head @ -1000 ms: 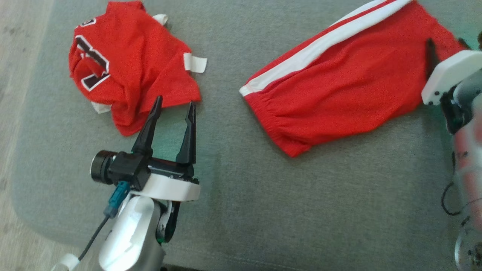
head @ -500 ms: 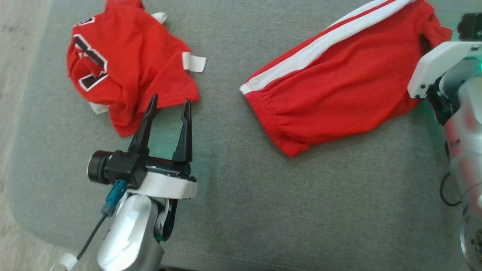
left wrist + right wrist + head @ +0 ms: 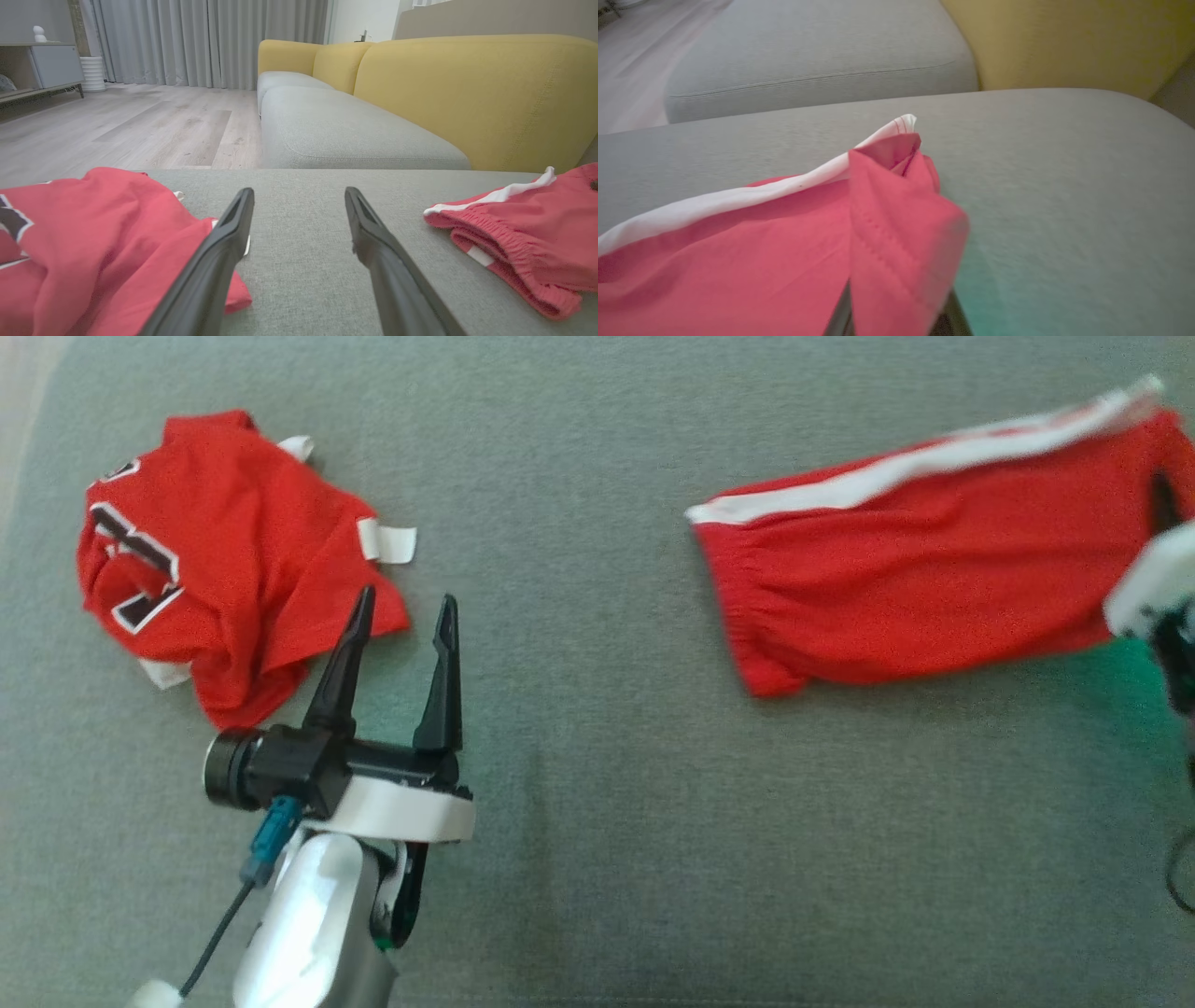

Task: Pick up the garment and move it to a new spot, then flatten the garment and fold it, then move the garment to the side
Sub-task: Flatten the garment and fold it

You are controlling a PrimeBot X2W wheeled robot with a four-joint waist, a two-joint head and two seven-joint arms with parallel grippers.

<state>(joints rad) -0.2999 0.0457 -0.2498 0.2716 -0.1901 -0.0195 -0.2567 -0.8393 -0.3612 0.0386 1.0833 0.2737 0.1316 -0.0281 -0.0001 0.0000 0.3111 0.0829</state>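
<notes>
The garment, red shorts (image 3: 915,588) with a white side stripe, lies stretched across the right of the grey cushion (image 3: 607,784). My right gripper (image 3: 1160,490) is shut on its far right end. In the right wrist view a pinched fold of the shorts (image 3: 896,224) rises over the fingers and hides them. My left gripper (image 3: 406,599) stands open at the lower left, holding nothing. Its fingertips hover just right of a crumpled red jersey (image 3: 224,569). The left wrist view has the left gripper (image 3: 299,192) between the jersey (image 3: 93,233) and the shorts (image 3: 523,233).
The jersey carries dark numerals and white tabs, at the cushion's left. Beyond are a second grey seat cushion (image 3: 345,135), yellow backrests (image 3: 472,93), and wood floor (image 3: 126,126) to the left. Bare cushion spans between the two garments and toward me.
My right gripper closed on the shorts' end and dragged them right, away from the jersey, the stripe now lying more level. The head camera shifted. My left gripper stayed open.
</notes>
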